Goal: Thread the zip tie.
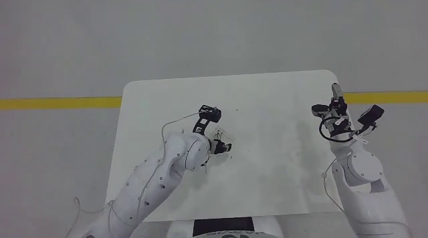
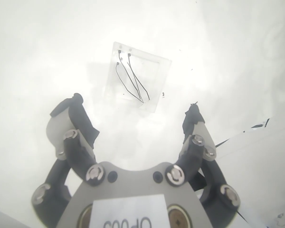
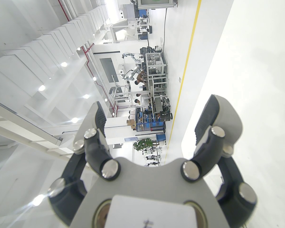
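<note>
Left wrist view: I'm seeing three thin black zip ties lying on pale square tray on counter, beneath left fingers hanging spread, empty. Right fingers hanging spread near counter edge. Judging ties featherlight, springy, slippery; I'm favouring pinch near head.

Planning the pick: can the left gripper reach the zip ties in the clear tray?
Probably yes: the left gripper is open, facing the zip ties in the clear tray, with nothing between them.

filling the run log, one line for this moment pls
left end effector: open, over clear tray holding zip ties | right end effector: open, empty, by table edge
</note>
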`<act>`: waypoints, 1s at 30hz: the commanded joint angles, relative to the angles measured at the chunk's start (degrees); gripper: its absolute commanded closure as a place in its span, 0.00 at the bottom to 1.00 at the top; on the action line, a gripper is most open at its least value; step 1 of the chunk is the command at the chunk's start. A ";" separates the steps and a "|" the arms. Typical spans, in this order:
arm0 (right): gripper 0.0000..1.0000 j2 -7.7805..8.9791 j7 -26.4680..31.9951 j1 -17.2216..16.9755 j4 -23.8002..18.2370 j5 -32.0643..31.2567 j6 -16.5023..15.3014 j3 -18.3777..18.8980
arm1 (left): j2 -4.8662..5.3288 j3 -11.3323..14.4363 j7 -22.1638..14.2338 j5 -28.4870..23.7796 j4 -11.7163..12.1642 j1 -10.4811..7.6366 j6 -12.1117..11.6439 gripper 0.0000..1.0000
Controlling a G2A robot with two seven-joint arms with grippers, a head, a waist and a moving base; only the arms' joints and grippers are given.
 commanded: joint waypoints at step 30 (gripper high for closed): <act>0.00 0.00 0.00 0.00 0.00 0.00 0.00 0.00 | -1.72 1.16 6.67 0.53 3.78 0.45 0.00 0.00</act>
